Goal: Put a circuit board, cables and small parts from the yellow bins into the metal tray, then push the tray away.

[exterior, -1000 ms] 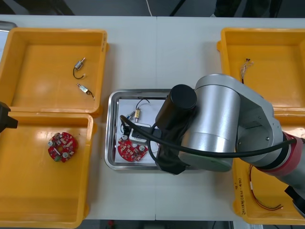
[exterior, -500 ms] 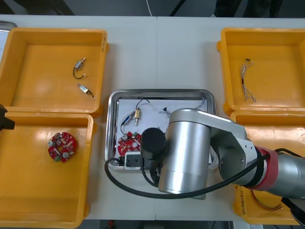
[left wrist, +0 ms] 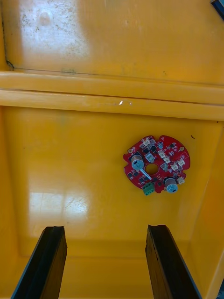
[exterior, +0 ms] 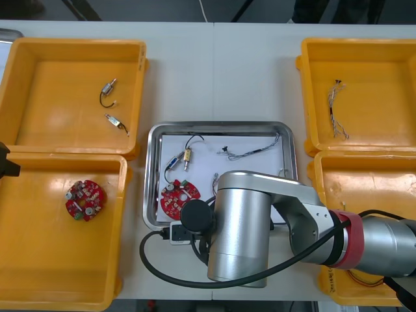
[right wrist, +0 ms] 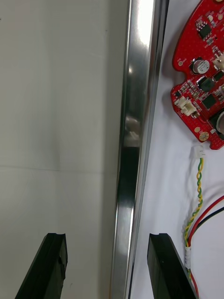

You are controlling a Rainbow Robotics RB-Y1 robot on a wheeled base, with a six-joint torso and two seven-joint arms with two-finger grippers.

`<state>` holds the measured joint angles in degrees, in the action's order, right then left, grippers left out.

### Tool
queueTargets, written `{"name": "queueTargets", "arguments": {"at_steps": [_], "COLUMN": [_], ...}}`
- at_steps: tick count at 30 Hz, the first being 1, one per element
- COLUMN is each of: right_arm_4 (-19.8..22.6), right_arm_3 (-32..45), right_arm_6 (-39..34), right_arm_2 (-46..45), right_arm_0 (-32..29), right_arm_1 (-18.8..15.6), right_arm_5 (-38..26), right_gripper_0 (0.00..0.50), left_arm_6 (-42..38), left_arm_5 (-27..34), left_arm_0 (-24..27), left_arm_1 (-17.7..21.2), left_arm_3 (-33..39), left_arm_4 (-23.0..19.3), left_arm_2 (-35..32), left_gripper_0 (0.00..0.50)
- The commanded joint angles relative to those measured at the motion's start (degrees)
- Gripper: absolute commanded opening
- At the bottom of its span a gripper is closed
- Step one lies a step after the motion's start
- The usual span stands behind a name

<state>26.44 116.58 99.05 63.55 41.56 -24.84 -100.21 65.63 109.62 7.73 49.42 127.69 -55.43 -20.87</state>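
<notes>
We see the right gripper [right wrist: 107,243] at the near rim of the metal tray [right wrist: 135,117], its fingers apart and straddling that rim: one is over the bare table [right wrist: 56,117], the other over the tray's white inside. In the tray lie a round red circuit board [right wrist: 203,70], a yellow-green twisted cable [right wrist: 200,187] with a white plug just beside it, and farther off a small metal part [exterior: 186,155]. The left gripper [left wrist: 105,238] hangs, fingers spread, over a yellow bin [left wrist: 70,163] holding a second red circuit board [left wrist: 156,163].
</notes>
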Motion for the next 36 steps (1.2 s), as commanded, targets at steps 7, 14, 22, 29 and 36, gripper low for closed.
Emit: {"name": "queueTargets", "arguments": {"at_steps": [7, 14, 22, 29, 36], "right_arm_4": [-3.2, -3.5, -3.4, -3.6, -4.9], "right_arm_3": [-2.5, -3.9, -3.9, -3.9, -3.9], "right_arm_6": [-2.4, -2.6, -3.2, -4.1, -4.7], "right_arm_2": [1.8, 1.9, 2.2, 2.1, 2.1], "right_arm_0": [1.2, 1.2, 1.2, 1.2, 1.6], "right_arm_1": [1.5, 1.5, 1.6, 1.6, 1.5], "right_arm_5": [3.4, 4.8, 4.6, 4.7, 5.9], "right_gripper_0": [0.5, 0.5, 0.393, 0.011, 0.0], "left_arm_6": [5.9, 5.9, 5.9, 5.9, 5.9], "left_arm_5": [0.4, 0.4, 0.4, 0.4, 0.4], "left_arm_0": [-1.1, -1.1, -1.1, -1.1, -1.1], "left_arm_1": [2.4, 2.4, 2.4, 2.4, 2.4], "left_arm_3": [1.8, 1.8, 1.8, 1.8, 1.8], "left_arm_4": [-0.3, -0.3, -0.3, -0.3, -0.3], "left_arm_2": [-2.0, -2.0, -2.0, -2.0, -2.0], "left_gripper_0": [0.5, 0.5, 0.5, 0.5, 0.5]}}
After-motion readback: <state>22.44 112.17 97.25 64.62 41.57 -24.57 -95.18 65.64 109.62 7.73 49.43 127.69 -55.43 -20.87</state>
